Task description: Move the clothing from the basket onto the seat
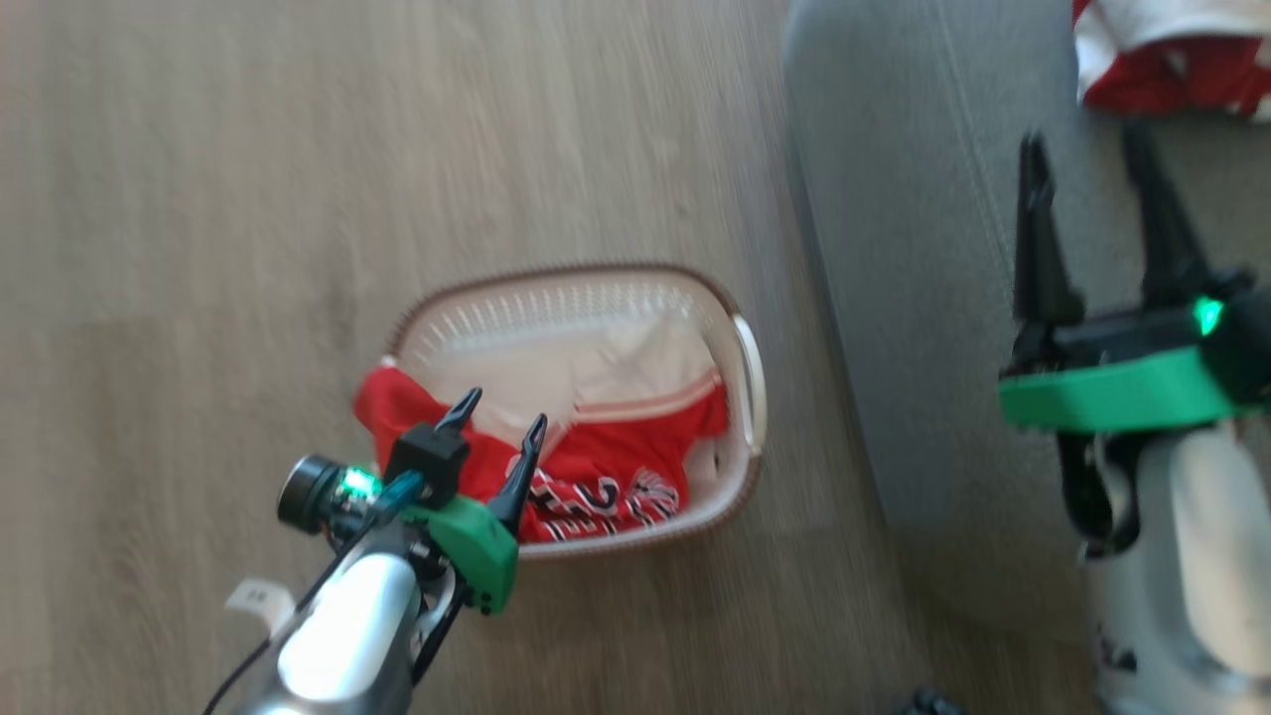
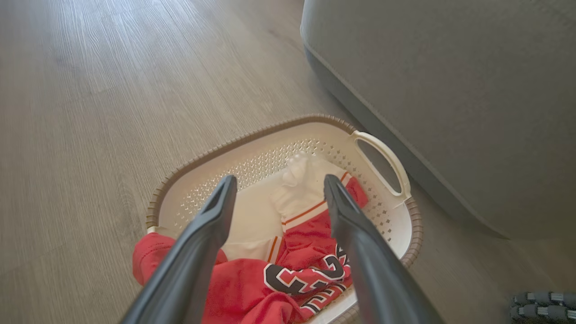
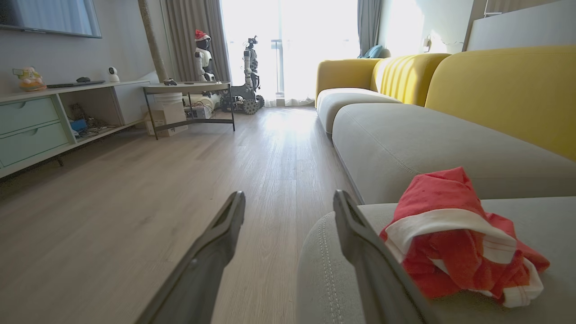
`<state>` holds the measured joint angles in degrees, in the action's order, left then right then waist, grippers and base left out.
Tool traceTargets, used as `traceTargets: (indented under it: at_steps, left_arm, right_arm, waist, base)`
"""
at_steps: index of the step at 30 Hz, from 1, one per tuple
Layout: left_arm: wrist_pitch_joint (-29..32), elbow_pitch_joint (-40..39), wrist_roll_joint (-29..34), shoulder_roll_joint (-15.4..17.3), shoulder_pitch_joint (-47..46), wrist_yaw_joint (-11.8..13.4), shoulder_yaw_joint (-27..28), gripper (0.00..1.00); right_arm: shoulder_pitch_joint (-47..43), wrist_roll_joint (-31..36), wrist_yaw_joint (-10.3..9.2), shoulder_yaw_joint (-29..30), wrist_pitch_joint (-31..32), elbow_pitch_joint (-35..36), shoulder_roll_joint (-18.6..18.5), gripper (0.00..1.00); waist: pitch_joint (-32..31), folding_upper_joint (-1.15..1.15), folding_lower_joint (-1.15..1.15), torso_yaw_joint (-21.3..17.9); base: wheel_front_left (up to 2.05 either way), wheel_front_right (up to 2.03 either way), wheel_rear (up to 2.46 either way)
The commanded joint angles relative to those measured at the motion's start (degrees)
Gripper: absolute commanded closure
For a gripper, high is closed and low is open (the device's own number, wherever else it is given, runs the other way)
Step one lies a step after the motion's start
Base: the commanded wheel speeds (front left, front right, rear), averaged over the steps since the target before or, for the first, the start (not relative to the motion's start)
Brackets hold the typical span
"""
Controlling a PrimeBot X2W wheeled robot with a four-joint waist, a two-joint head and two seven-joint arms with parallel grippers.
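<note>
Head view puts our left gripper (image 1: pixel 504 409) over the near edge of the basket (image 1: pixel 556 270), fingers spread and holding nothing. It points at the heap of clothing (image 1: pixel 616 462) along the basket's near side, where one red fold drapes over the rim at the near left corner. The basket stands on the wooden floor (image 1: pixel 199 199), just beside the front edge of the sofa (image 1: pixel 914 248). Our right gripper (image 1: pixel 1084 139) hangs over the sofa cushion, also spread and empty, near a red and white garment (image 1: pixel 1172 70) already lying on that cushion. We judge the step in hand to be the reach for the next piece. To do it well, we lower the left fingers so they straddle a thick bunch of red cloth by the numerals, not the thin white panel lying flat on the basket's bottom. We close fully before lifting. We lift straight up until the cloth clears the rim, since a dragging hem could tip or pull the light basket. Then we swing across to the cushion, well in from its front edge.
</note>
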<state>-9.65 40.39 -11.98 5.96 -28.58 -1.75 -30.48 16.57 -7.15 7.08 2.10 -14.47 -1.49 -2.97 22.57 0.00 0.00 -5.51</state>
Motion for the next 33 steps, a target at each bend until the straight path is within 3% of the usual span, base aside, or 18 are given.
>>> traceTargets:
  at_steps: [1,17,33]
  left_arm:
    - [0.3,2.3,1.2,0.1,-2.6,-0.9,0.1,0.0]
    - [4.4,23.1,5.2,-0.2,-17.3,-4.7,-7.0,0.0]
    - [9.0,30.7,5.2,-0.8,-23.6,-5.7,-13.4,0.0]
  right_arm:
    - [3.1,-0.4,0.41,-1.3,-0.5,3.4,0.1,0.0]
    - [10.8,-2.6,0.41,-4.7,-0.5,11.6,0.1,0.0]
    - [12.1,-4.4,0.41,-7.2,-0.5,14.0,0.1,0.0]
  waist:
    - [7.9,0.0,0.0,-4.1]
    - [23.2,0.0,0.0,-10.3]
    - [26.7,0.0,0.0,-12.3]
  base:
    - [0.0,0.0,0.0]
    - [0.0,0.0,0.0]
    - [0.0,0.0,0.0]
